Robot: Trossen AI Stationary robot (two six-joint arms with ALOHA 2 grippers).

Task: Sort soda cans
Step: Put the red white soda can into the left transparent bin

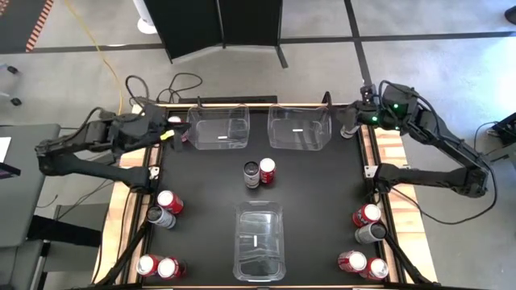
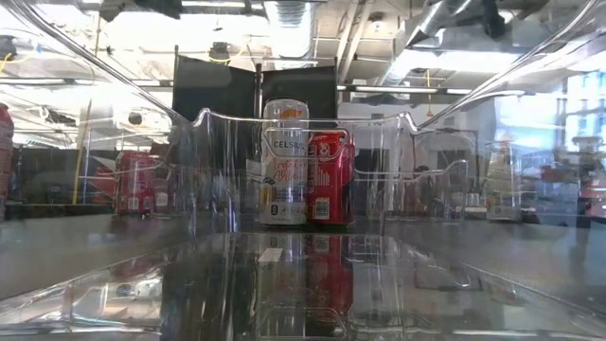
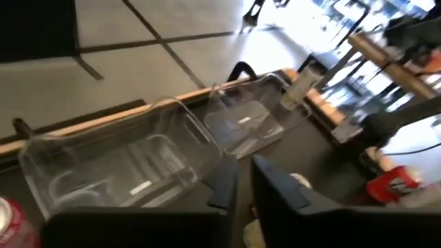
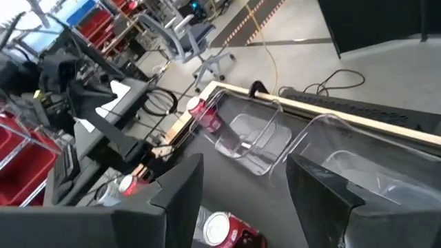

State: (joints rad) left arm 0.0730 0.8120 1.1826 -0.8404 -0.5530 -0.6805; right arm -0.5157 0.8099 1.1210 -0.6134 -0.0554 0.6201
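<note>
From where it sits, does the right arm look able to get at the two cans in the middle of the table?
Probably yes. The right gripper is open beside the far right bin, and that bin lies partly between it and the red can and dark can, which touch each other.

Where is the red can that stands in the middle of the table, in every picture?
High view: red can at table centre, beside the dark can.
Low view: red can centre, right of the pale can.
Left wrist view: cannot tell.
Right wrist view: likely the can at the bottom edge.
Shared landmark: clear bins.
</note>
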